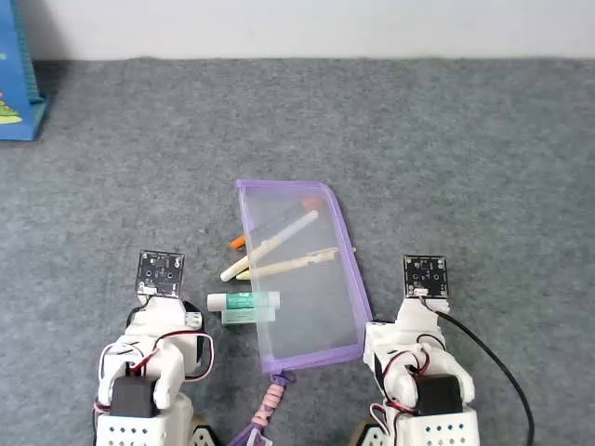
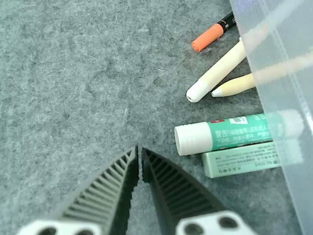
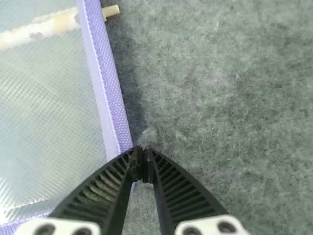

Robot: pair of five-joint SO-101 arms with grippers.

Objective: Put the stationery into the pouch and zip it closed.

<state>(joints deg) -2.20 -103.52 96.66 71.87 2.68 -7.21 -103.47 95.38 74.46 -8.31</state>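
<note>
Packing looks barely begun: left tool [image 2: 139, 151], pressed together, hovers by the glue stick [image 2: 225, 134]; pens [image 2: 215, 73] poke from under or inside the pouch [image 1: 321, 321], I cannot tell which; right tool [image 3: 143, 150], also pressed together, sits at its purple edge. Next, I reckon: spread, grip the glue.

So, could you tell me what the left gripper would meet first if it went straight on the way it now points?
Probably nothing: ahead of the left gripper lies bare grey carpet as far as shown; the glue stick sits off to one side.
</note>
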